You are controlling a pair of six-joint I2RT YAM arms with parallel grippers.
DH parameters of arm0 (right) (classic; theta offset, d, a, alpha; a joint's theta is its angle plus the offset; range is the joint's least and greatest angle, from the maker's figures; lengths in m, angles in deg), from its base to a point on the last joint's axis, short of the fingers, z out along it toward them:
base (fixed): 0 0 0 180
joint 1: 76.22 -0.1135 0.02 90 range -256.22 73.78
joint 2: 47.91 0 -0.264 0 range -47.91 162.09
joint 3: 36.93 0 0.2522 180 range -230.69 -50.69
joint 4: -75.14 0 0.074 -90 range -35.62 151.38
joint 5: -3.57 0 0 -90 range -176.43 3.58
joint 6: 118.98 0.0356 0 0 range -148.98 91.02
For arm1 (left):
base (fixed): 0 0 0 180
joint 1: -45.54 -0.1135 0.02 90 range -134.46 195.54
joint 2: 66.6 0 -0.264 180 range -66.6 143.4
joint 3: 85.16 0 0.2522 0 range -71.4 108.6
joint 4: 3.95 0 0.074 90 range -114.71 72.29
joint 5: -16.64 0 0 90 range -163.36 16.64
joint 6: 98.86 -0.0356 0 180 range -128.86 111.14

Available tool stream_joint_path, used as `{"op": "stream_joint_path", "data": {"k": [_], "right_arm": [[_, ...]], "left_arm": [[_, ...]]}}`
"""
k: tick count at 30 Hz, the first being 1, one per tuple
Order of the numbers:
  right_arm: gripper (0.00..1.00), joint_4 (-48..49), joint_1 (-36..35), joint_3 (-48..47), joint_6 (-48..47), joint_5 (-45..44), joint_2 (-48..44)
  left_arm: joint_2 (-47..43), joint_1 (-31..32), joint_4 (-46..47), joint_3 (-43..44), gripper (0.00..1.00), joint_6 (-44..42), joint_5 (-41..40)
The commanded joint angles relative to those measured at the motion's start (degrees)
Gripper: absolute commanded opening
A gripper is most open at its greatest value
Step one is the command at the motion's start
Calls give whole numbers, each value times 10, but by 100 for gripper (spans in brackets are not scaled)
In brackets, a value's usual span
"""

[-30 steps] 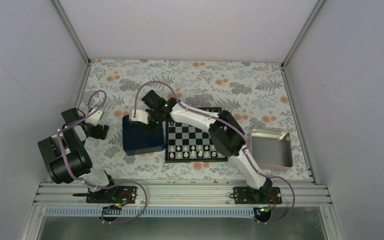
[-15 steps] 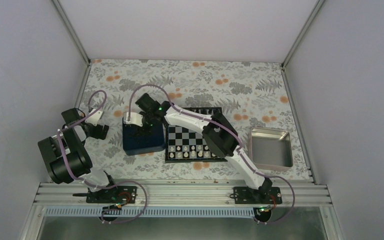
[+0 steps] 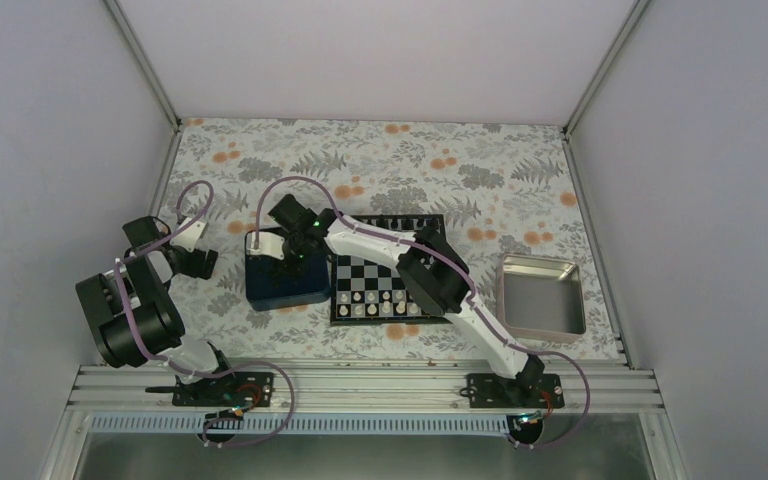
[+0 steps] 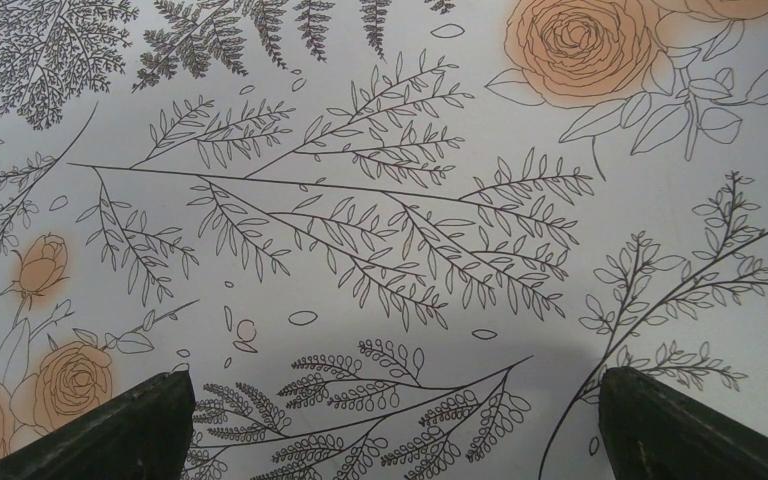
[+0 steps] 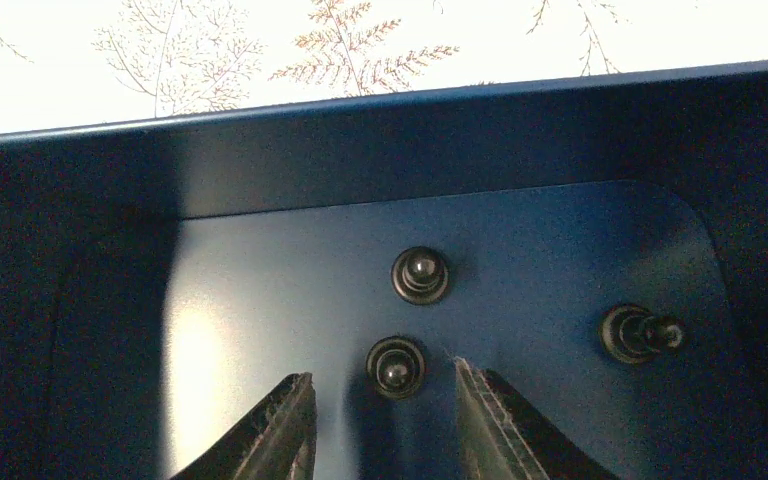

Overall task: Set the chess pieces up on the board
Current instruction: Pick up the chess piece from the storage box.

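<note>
Black and tiny, three chess pieces [image 5: 421, 274] stand on the floor of the dark blue square tray [image 5: 260, 300], not yet on the black-and-silver checked chessboard [image 3: 365, 266] just beside it. The right gripper [image 5: 382, 380] reaches down inside the tray with its fingers [image 5: 285, 430] apart, one on each side of the nearest piece [image 5: 396, 366] and touching neither flank, seemingly lined up to pinch it. A second piece sits close behind and a third well off to the right, so room is tight rearward, and the tray's walls hem any sideways move. The left gripper [image 4: 390, 380] hangs spread wide over the floral tablecloth [image 4: 380, 200], likely parked out of the way.
</note>
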Motion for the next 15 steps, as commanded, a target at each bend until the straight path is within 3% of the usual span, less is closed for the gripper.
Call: {"op": "stream_joint_path", "data": {"k": [1, 11, 15], "right_arm": [[37, 17, -6, -18, 2, -2, 13], [36, 28, -7, -28, 6, 6, 25], [31, 32, -7, -29, 8, 7, 31]], "left_arm": [[-2, -2, -16, -12, 100, -14, 9], [3, -2, -16, -11, 100, -17, 9], [1, -2, -17, -12, 100, -18, 8]]}}
